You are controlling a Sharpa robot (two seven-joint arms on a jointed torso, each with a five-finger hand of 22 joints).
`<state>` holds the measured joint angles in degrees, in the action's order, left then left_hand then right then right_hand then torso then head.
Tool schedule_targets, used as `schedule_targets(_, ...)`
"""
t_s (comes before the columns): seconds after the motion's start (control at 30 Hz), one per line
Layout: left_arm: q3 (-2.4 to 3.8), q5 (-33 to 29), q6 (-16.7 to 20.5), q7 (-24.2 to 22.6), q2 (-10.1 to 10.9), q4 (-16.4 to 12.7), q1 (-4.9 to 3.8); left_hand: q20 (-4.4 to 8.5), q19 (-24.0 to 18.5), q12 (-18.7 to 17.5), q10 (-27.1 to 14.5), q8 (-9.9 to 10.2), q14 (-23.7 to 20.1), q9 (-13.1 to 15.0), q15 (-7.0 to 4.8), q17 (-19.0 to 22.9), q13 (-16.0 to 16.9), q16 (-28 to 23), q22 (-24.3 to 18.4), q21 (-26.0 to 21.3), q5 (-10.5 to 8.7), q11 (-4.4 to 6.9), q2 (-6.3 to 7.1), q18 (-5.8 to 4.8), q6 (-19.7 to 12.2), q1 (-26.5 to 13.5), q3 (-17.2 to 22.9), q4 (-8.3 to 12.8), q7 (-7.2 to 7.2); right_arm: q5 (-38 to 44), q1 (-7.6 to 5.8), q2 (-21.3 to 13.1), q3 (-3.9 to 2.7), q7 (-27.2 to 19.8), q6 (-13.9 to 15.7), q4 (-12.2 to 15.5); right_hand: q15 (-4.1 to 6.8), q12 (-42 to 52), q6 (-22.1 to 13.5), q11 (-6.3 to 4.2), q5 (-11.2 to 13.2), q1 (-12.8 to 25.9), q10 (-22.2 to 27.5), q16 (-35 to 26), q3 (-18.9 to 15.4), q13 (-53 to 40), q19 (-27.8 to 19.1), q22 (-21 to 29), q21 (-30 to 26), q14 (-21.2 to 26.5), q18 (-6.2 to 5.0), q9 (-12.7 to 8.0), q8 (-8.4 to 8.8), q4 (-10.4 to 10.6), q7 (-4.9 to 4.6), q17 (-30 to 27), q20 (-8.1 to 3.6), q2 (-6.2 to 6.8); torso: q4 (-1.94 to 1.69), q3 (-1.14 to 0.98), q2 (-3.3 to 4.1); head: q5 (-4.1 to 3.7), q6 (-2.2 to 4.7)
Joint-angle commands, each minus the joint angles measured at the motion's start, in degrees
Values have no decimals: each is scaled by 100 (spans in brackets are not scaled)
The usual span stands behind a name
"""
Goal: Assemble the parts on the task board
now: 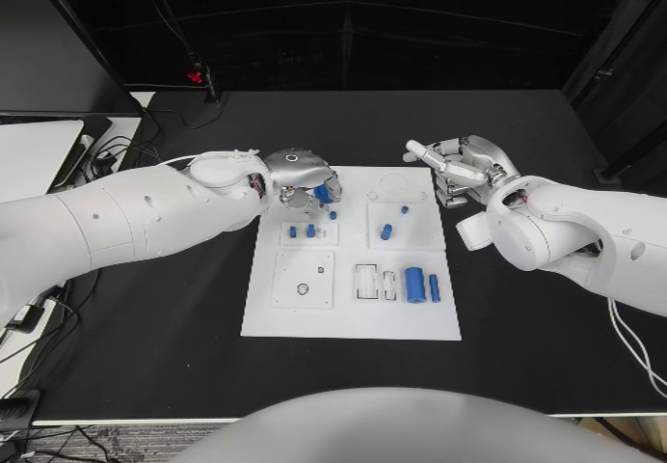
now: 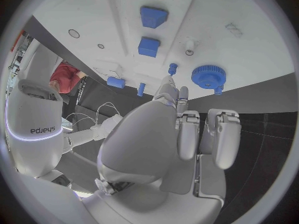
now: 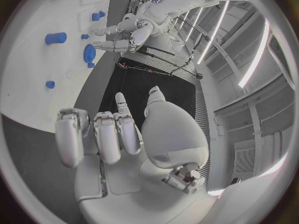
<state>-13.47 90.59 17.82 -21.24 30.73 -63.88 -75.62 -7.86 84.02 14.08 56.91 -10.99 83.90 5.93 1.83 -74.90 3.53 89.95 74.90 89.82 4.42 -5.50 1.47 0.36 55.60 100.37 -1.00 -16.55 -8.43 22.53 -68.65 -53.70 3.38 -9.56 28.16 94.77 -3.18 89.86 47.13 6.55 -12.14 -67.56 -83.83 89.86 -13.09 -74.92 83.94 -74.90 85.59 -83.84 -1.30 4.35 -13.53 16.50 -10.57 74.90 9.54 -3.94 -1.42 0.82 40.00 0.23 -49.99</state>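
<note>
With my left hand open just above the blue gear at the far-left corner of the task board, I am not yet pinching its rim; my right hand hovers empty beside the board.

Matt white task board, smooth blue plastic parts, glossy silver metal left hand.

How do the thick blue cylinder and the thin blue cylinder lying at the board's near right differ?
The thick blue cylinder is clearly wider than the thin blue cylinder. The thick one lies further in; the thin one lies nearer the right edge of the white task board. Both are blue and lie flat, parallel, side by side.
</note>
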Motion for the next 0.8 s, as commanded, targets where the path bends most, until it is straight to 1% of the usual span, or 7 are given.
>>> schedule_targets(0.03, 3, 70, -249, 51, -34, 39, -3, 8, 598, -30, 23, 44, 610, -11, 3, -1510, -6, 5, 1510, 18, -21, 5, 18, -36, 41, 55, 52, 0, 20, 7, -7, -2, -3, -37, -12, 12, 8, 14, -30, -17, -22, -11, -617, 14, -41, -1508, 204, -1306, -28, -616, -23, -6, -30, 7, 6, 1510, -18, -42, -2, 0, 4, -8, -1)
schedule_targets(0.17, 3, 71, -344, 66, -74, 92, 1, 8, 598, -39, 32, 55, 610, -18, -3, -1510, -5, 5, 1510, 18, -33, 15, 29, -36, 46, 62, 63, 0, 30, 7, -7, -1, -3, -35, -13, 14, 8, 14, -30, -17, -22, -11, -617, 14, -41, -1508, 204, -1306, -28, -616, -23, -6, -30, 7, 6, 1510, -18, -42, -1, 3, 0, -9, -1)
schedule_targets(0.3, 3, 71, -448, 59, -114, 140, 7, 10, 598, -49, 35, 62, 610, -23, -9, -1510, -5, 5, 1510, 18, -51, 19, 44, -36, 53, 53, 64, -5, 34, 7, -7, -1, -3, -33, -15, 17, 8, 14, -30, -17, -22, -11, -617, 14, -41, -1508, 204, -1306, -28, -616, -23, -6, -30, 7, 6, 1510, -18, -42, 5, -1, 2, -2, -1)
schedule_targets(0.4, 3, 71, -483, 45, -146, 164, 19, 12, 598, -53, 37, 65, 610, -25, -12, -1510, -5, 5, 1510, 18, -60, 21, 48, -36, 58, 47, 65, -7, 36, 7, -7, -1, -3, -31, -16, 15, 8, 14, -30, -17, -22, -11, -617, 14, -41, -1508, 204, -1306, -28, -616, -23, -6, -30, 7, 6, 1510, -18, -42, 2, 4, -1, -7, -1)
schedule_targets(0.67, 3, 71, -582, 31, -222, 225, 39, 20, 598, -83, 51, 90, 610, -42, -26, -1510, -5, 5, 1510, 18, -81, 46, 60, -36, 82, 85, 110, 5, 59, 7, -7, 8, -3, -3, -44, 13, 8, 14, -30, -17, -22, -11, -617, 14, -41, -1508, 204, -1306, -28, -616, -23, -6, -30, 7, 6, 1510, -18, -42, 8, 3, -2, -9, -1)
schedule_targets(0.77, 3, 71, -628, 44, -236, 240, 42, 22, 598, -88, 58, 94, 610, -45, -29, -1510, -4, 5, 1510, 18, -82, 51, 60, -36, 90, 96, 122, 5, 63, 7, -7, 9, -3, 11, -61, 17, 8, 14, -31, -16, -22, -16, -617, 14, -44, -1508, 204, -1306, -28, -616, -23, -6, -36, 8, 6, 1510, -18, -46, -1, -1, 2, -21, -1)
schedule_targets(0.8, 3, 72, -647, 48, -238, 242, 43, 22, 598, -89, 59, 95, 610, -45, -29, -1510, -4, 5, 1510, 18, -82, 51, 60, -36, 91, 97, 123, 4, 64, 7, -7, 10, -3, 14, -63, 16, 8, 14, -31, -16, -22, -16, -617, 14, -44, -1508, 204, -1306, -28, -616, -23, -6, -36, 8, 6, 1510, -18, -46, 2, -2, 1, -16, -1)
